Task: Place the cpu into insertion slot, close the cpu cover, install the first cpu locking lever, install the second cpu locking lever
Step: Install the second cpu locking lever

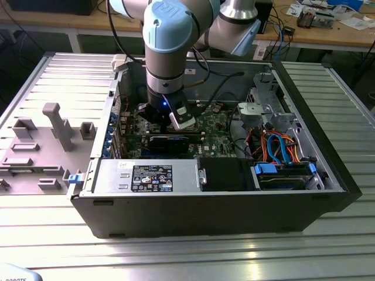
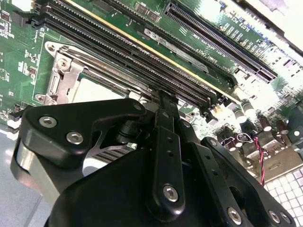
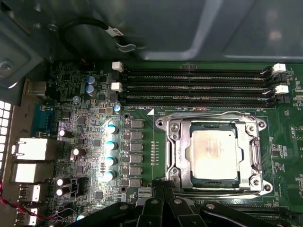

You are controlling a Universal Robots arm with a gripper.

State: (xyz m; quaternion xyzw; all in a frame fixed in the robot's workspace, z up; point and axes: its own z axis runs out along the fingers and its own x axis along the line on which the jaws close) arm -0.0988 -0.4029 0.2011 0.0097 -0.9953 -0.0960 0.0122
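In the exterior view, the arm reaches down into an open computer case [image 1: 328, 175] lying on a slatted metal table [image 1: 176, 246]. The gripper [image 1: 166, 115] hangs low over the green circuit board [image 1: 217, 132], near the middle of the case. A grey fixture block [image 1: 55, 126] stands on the table at the exterior view's left, right beside the case. Orange and blue cables [image 1: 278, 146] sit in the case at the exterior view's right.

In the second wrist view, the black gripper [image 2: 163, 101] fills the foreground with its fingers [image 2: 163, 142] drawn together, nothing visible between them. Its tip hangs just beside the edge of the insertion slot [image 2: 59, 71], and whether it touches the board cannot be told. The long black card slots [image 2: 142, 61] run across the board beyond it.

In the first wrist view, the cpu [image 3: 213, 153] lies flat in the insertion slot [image 3: 163, 124], its pale metal top facing up. The cpu cover [image 3: 180, 156] lies down around it, framing the chip through its square window. Four long black card slots [image 3: 194, 87] run beside the socket, and the gripper's black links [image 3: 161, 210] show near the socket's edge
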